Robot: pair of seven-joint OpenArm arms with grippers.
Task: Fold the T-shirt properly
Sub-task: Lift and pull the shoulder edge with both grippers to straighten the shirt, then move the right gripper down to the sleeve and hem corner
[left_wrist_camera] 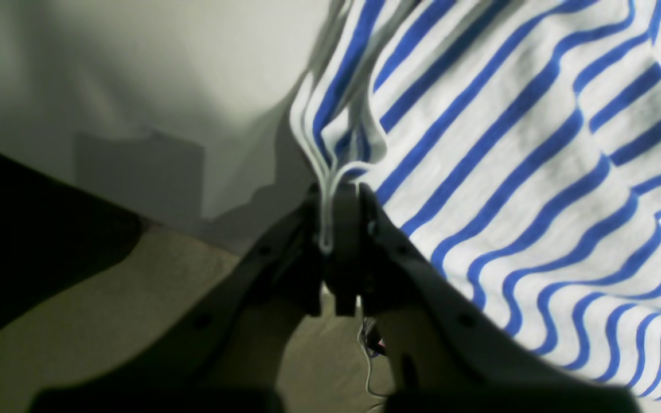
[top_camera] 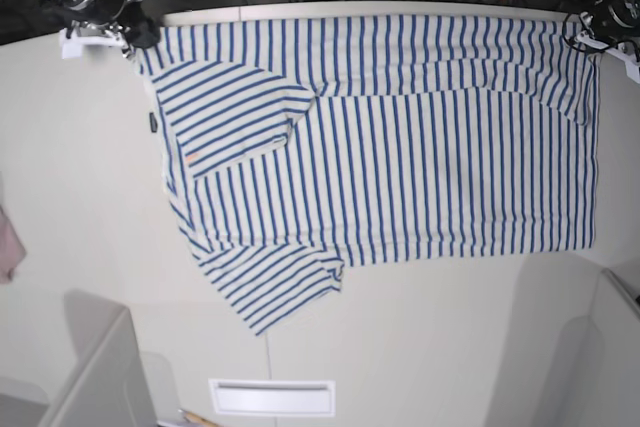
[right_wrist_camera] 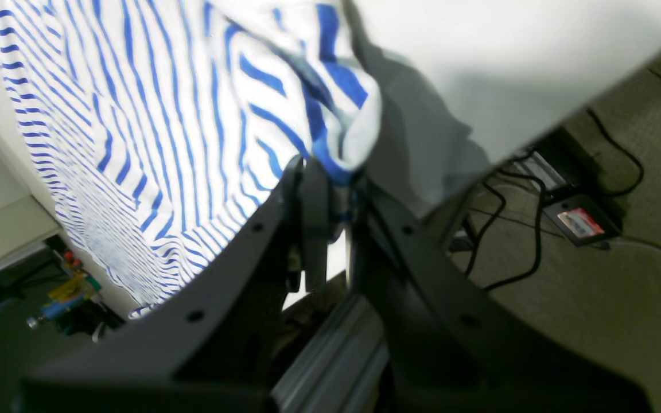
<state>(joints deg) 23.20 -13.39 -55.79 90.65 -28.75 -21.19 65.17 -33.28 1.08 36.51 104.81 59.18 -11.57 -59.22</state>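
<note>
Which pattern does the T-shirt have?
White with narrow blue stripes; the T-shirt shows best in the base view.

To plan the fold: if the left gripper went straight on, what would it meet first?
Probably only the white blue-striped cloth T-shirt that the left gripper already pinches; beyond it lies the white table. Depth is unclear.

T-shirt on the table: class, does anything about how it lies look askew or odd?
Yes. The T-shirt is not flat: one sleeve is folded in over the chest, the other sleeve sticks out. The far edge is pinched by the right gripper and left gripper at the table edge.
</note>
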